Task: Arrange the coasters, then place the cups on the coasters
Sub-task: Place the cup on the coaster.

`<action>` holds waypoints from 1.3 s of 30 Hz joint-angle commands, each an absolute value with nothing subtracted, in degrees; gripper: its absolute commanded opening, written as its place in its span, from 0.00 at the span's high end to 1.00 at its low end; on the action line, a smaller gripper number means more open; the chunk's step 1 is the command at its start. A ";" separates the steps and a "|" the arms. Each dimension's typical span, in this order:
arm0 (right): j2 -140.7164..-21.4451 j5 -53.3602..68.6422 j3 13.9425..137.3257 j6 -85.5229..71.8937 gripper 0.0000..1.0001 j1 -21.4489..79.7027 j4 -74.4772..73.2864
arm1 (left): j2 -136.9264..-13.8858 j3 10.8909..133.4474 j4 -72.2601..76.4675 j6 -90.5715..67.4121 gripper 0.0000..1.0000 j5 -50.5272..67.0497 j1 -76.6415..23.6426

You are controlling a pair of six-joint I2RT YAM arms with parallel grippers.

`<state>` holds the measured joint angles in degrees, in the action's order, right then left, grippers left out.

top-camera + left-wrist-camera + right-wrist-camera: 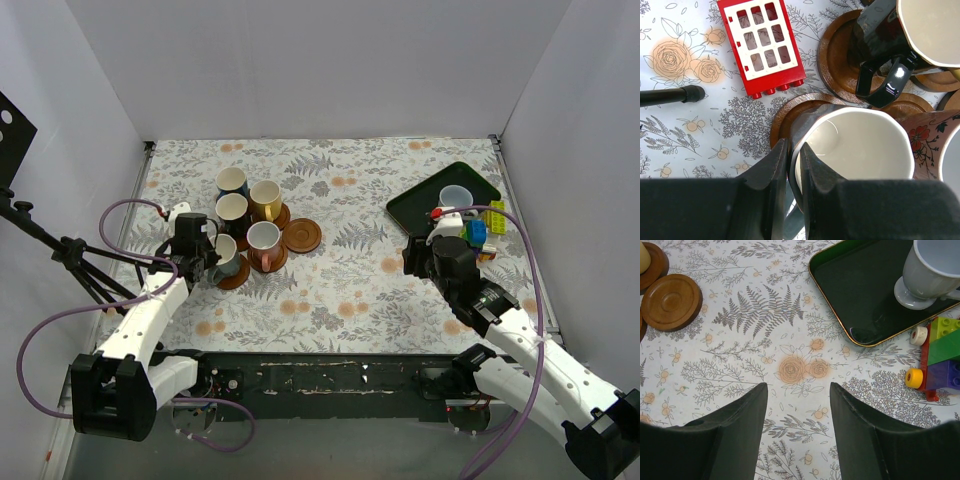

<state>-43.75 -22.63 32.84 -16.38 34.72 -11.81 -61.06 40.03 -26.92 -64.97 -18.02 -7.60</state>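
left gripper [793, 151] pinches the rim of a pale-inside cup [860, 145] on a coaster [790, 112], red window block [765, 45] nearby

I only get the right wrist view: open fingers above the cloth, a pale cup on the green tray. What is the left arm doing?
Observer: The left fingers are shut on the rim of a light blue cup, over a coaster.
Operator: How many cups there?
Observer: Five with the held one; a pink cup stands nearest the bare coaster.
Operator: Anything stray?
Observer: A red toy window piece lies on the cloth beside the held cup's coaster.
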 commanded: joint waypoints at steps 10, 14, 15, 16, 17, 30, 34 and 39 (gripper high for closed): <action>-43.86 -22.50 32.26 -16.96 0.39 34.28 -8.79 | -60.73 43.77 -28.91 -64.86 0.90 -22.41 -9.49; -43.95 -22.50 32.17 -16.96 0.39 34.19 -8.70 | -60.65 44.38 -29.88 -64.86 0.90 -22.24 -9.58; -43.95 -22.33 32.17 -16.96 0.39 34.19 -8.70 | -60.73 44.73 -30.14 -64.86 0.90 -22.32 -9.58; -43.95 -22.32 32.17 -16.96 0.39 34.19 -8.70 | -60.82 44.74 -30.32 -64.86 0.90 -22.32 -9.58; -43.86 -22.41 32.08 -16.96 0.39 34.19 -8.61 | -60.82 44.74 -30.32 -64.86 0.90 -22.15 -9.58; -43.95 -22.15 31.73 -17.14 0.39 34.01 -8.61 | -61.96 44.65 -30.15 -65.30 0.76 -21.36 -9.67; -43.68 -22.24 31.73 -17.05 0.39 34.01 -8.61 | -62.05 45.09 -30.23 -65.21 0.67 -21.36 -9.67; -43.51 -22.32 32.34 -17.05 0.39 33.93 -9.31 | -61.61 46.23 -30.50 -64.69 0.58 -21.36 -9.67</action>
